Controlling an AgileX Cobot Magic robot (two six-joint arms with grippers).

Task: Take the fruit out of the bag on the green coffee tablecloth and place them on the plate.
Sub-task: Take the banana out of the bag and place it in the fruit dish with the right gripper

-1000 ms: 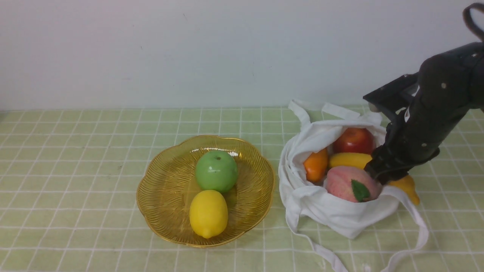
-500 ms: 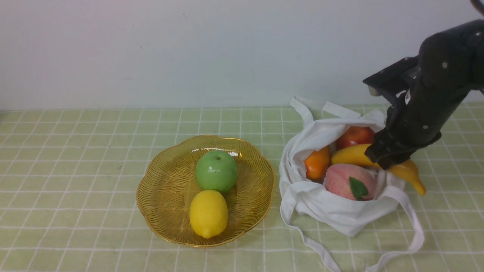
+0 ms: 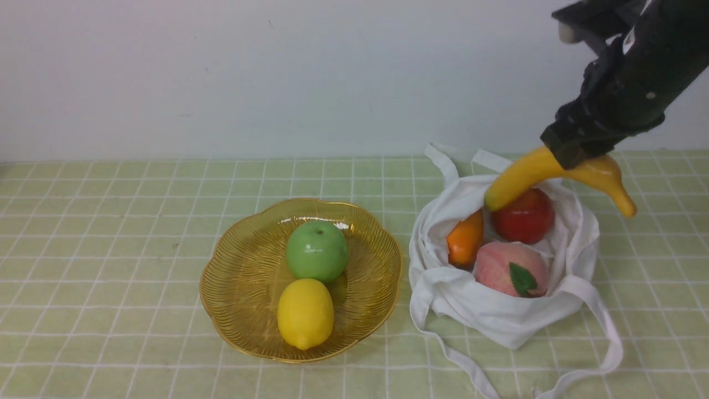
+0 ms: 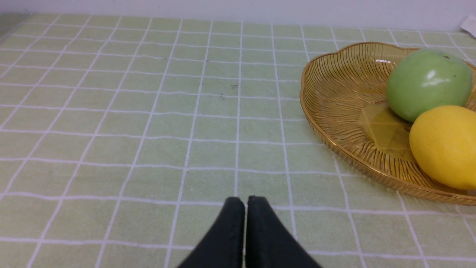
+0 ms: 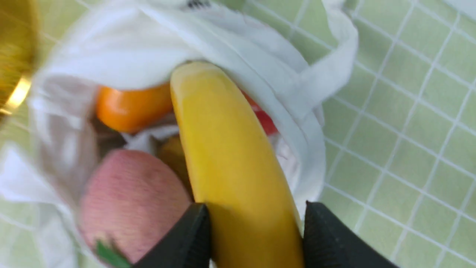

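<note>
My right gripper (image 3: pixel 573 157) is shut on the long yellow banana (image 3: pixel 520 176), holding it in the air above the white bag (image 3: pixel 498 316); its fingers (image 5: pixel 193 230) clamp the banana (image 5: pixel 230 156) on both sides. Inside the open bag lie a red apple (image 3: pixel 526 216), a pink peach (image 3: pixel 507 266) and a small orange fruit (image 3: pixel 465 238). The amber plate (image 3: pixel 221 288) stands left of the bag on the green tablecloth (image 3: pixel 111 221). My left gripper (image 4: pixel 240 201) is shut and empty, low over the cloth away from the plate.
A green apple (image 3: pixel 317 250) and a yellow lemon (image 3: pixel 305 313) lie in the plate. The bag's long straps (image 3: pixel 604 343) trail over the cloth toward the front edge. A pale wall rises behind the table.
My right gripper has risen out of the bag with the banana, lifting it from among the other fruit to well above the bag's mouth. The bag's cloth shifted slightly.
</note>
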